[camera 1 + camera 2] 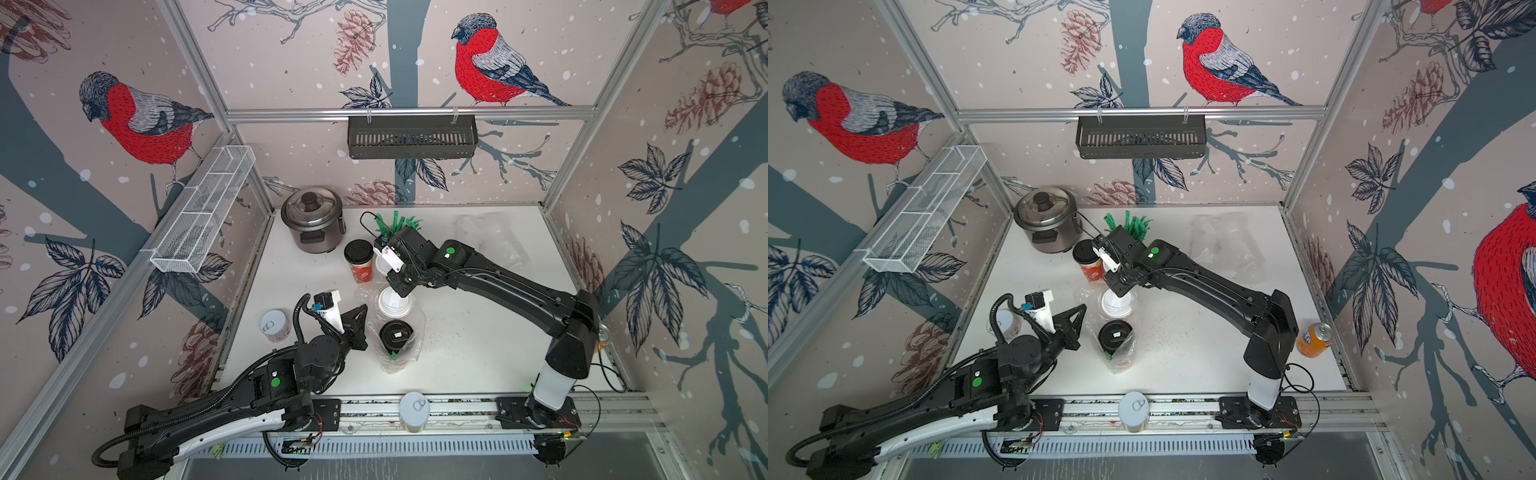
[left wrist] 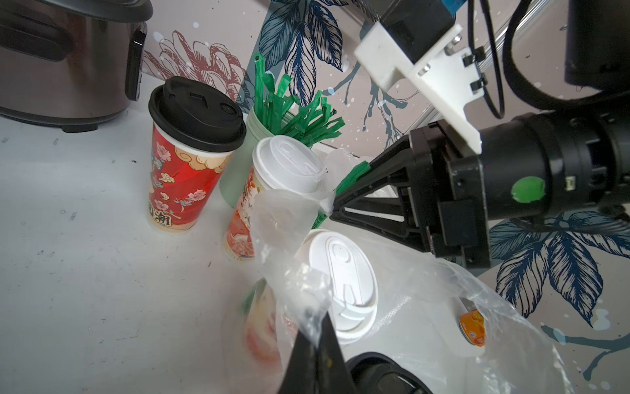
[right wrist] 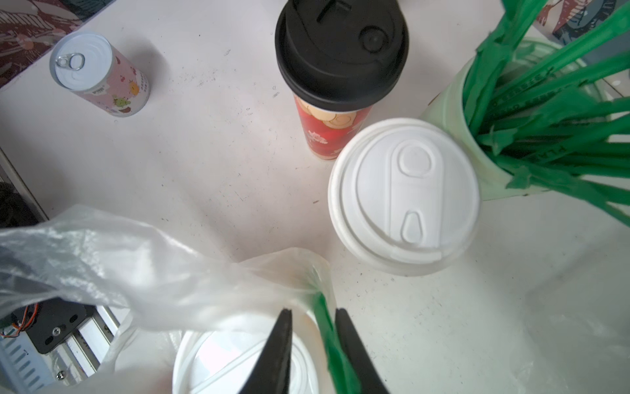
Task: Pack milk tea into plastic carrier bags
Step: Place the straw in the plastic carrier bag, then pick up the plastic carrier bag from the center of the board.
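Step (judged): the R arm is apparently dropping a green straw (image 3: 329,337) into the carrier bag (image 3: 136,266) beside the cups. The L arm is holding the mouth open.
Doing it well: L should be keeping the rim high & taut so no film is sagging over the lids. R should be parting its jaws only w/ the straw tip pointing inside the mouth, then rising straight up, clear of the film, so nothing is dragging out w/ it.
R gripper: the right gripper (image 3: 313,311) is hanging just above the bagged white-lid cup (image 2: 341,283). Jaws are standing a little apart. The straw is lying in the gap against one finger, w/ space on its other side, so it is not clamped as far as the wrist view is showing. Bag rim is bunching just by the tips; contact can't be told.
L gripper: the left gripper (image 2: 322,327) is fully closed, pinching a fold of bag rim.
Milk tea, packed: the bagged white-lid cup & bagged black-lid cup (image 1: 397,334) are standing side by side in the bag, mid-table (image 1: 478,332).
Milk tea, unpacked: the loose black-lid cup (image 3: 341,51) & loose white-lid cup (image 3: 404,194) are standing just beside each other, next to the straw cup (image 3: 453,112).
2nd bag: the spare bag (image 1: 486,232) is lying at the back of the table, well apart.
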You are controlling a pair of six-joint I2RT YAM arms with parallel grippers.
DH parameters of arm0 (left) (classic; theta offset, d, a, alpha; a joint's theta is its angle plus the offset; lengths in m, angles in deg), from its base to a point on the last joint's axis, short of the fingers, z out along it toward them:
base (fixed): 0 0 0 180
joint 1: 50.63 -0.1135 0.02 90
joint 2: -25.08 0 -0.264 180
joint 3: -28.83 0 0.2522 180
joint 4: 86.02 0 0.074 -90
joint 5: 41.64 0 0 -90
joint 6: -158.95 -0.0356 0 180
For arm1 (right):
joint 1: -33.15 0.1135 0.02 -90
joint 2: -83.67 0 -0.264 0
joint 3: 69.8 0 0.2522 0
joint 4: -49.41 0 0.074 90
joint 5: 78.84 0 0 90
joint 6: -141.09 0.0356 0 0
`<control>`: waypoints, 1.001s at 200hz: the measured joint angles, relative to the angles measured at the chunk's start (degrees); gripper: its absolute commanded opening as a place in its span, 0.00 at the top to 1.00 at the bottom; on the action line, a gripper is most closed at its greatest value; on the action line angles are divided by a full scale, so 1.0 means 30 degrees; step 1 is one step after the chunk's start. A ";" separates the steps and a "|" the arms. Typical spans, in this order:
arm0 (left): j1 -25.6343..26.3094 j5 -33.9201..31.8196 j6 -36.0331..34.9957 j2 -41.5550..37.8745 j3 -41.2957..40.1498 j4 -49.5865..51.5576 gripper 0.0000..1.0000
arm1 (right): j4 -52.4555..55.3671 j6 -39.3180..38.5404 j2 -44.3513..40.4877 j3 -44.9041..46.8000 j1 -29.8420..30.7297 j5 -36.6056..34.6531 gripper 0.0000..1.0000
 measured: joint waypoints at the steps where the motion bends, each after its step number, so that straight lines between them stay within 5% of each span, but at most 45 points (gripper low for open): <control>1: 0.0000 0.0000 0.0000 0.0000 0.0000 0.0000 1.00 | 0.0000 0.0000 -0.0007 -0.0007 0.0000 -0.0007 0.63; 41: 0.0000 0.0000 0.0000 0.0007 -0.0015 0.0000 1.00 | -0.0044 0.0073 -0.0976 -0.0816 0.0029 -0.0022 0.51; 114: 0.0000 0.0022 -0.0007 0.0211 -0.0015 -0.0022 1.00 | -0.1319 0.0583 -0.2739 0.1421 -0.0321 -0.0153 0.59; 170: 0.0000 0.0051 -0.0058 0.0474 -0.0007 -0.0095 1.00 | -0.0984 0.2317 -0.5982 0.4452 -0.0321 -0.0357 0.28; 200: 0.0000 0.0189 -0.0197 0.0714 0.0095 -0.0102 1.00 | -0.1370 0.3694 -0.8823 0.6637 0.0393 0.0102 0.24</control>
